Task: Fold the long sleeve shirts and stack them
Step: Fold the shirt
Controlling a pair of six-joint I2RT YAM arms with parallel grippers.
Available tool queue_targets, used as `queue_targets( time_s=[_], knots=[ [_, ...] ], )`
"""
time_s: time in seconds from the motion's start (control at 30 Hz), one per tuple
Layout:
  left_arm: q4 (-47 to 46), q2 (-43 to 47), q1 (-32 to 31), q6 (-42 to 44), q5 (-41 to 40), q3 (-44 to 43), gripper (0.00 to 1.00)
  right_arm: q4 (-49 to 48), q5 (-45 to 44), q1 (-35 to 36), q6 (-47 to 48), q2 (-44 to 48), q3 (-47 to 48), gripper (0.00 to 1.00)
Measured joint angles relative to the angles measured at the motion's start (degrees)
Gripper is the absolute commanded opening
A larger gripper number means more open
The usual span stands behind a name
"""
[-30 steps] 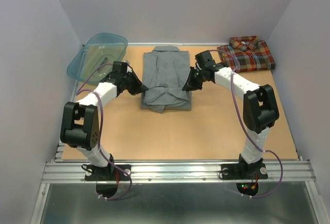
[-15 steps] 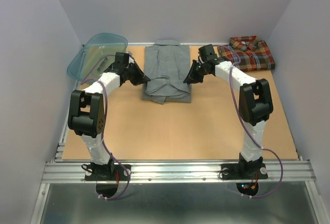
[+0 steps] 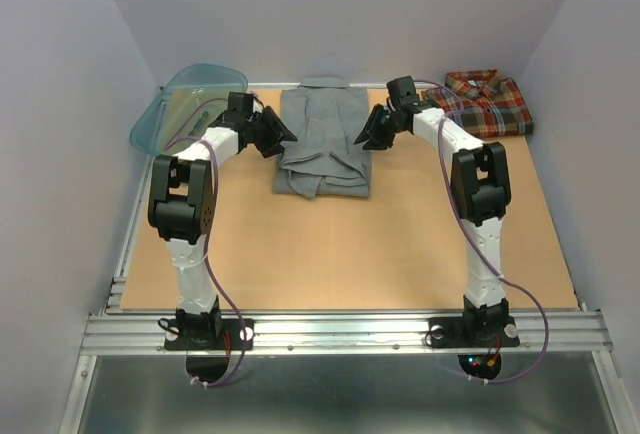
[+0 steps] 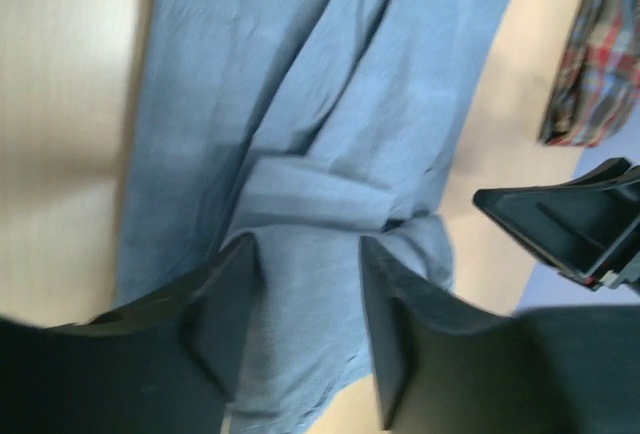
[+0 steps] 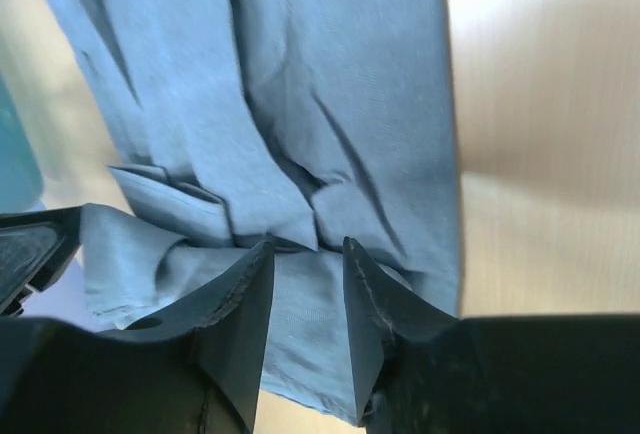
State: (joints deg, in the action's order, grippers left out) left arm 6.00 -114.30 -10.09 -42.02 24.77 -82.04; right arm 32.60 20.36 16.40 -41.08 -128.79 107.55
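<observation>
The grey shirt (image 3: 322,139) lies folded lengthwise at the back middle of the table, its near end bunched in loose folds. My left gripper (image 3: 283,137) hangs at its left edge, my right gripper (image 3: 362,139) at its right edge. In the left wrist view the left gripper (image 4: 308,249) stands open over the grey shirt (image 4: 300,104), with cloth showing below the gap. The right gripper (image 5: 306,249) is also open above the grey shirt (image 5: 330,104). The plaid shirt (image 3: 482,104) lies folded in the back right corner.
A teal basin (image 3: 190,104) leans at the back left corner, close behind the left arm. Grey walls close in the table on three sides. The plaid shirt (image 4: 590,84) sits just beyond the right arm's wrist.
Both arms moved toward the back wall, pulling the grey shirt that way. Both grippers, shut a second ago, have opened and let go of the cloth.
</observation>
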Motion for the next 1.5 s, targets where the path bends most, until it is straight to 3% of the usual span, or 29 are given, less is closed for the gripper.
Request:
queue_targets(
  time_s=[0.07,0.17,0.27,0.5,0.57,0.6,0.63,0.8,0.87,1.07,1.27,1.5],
  knots=[
    [-0.5,-1.0,0.1,-0.7,0.5,-2.3,0.71,0.3,-0.2,-0.3,-0.3,-0.6,2.0,0.47],
    [-2.1,-1.8,0.1,-2.0,1.8,-4.7,0.74,0.1,-0.5,-1.0,0.7,-0.7,5.2,0.57],
    [-4.4,-2.1,0.1,-3.4,3.6,-5.8,0.88,-0.2,-0.4,-1.2,4.4,-0.1,5.5,0.63],
    [-7.0,-0.4,0.5,-3.8,3.7,-5.7,0.97,0.3,-0.7,0.2,27.2,11.2,-8.0,0.74],
    [-6.1,2.4,0.8,-3.0,2.1,-4.4,0.98,0.3,-2.3,2.6,34.9,16.5,-12.6,0.76],
    [-4.9,5.3,1.0,-1.7,-0.3,-3.4,0.98,0.3,-3.7,4.0,38.8,18.6,-14.1,0.86],
    [-4.5,7.4,1.1,-0.9,-1.4,-2.8,0.98,0.2,-4.7,5.3,41.2,20.1,-15.1,0.89],
    [-0.7,21.7,1.3,5.3,-11.0,2.8,0.98,-2.0,-9.0,12.1,51.4,23.1,-17.3,0.93],
    [0.5,28.1,1.4,7.8,-14.8,6.3,0.98,-2.3,-11.1,14.5,54.0,22.1,-17.5,1.0],
    [3.2,42.4,1.5,12.7,-23.1,21.2,0.98,-3.4,-18.0,19.3,58.7,16.3,-17.5,1.0],
    [4.1,47.8,1.5,14.6,-25.0,32.9,0.98,-3.3,-24.8,20.5,61.0,10.7,-17.0,1.0],
    [1.5,49.5,1.5,15.1,-24.1,37.2,0.98,-2.7,-31.9,20.4,63.1,7.1,-12.4,1.0]
  ],
)
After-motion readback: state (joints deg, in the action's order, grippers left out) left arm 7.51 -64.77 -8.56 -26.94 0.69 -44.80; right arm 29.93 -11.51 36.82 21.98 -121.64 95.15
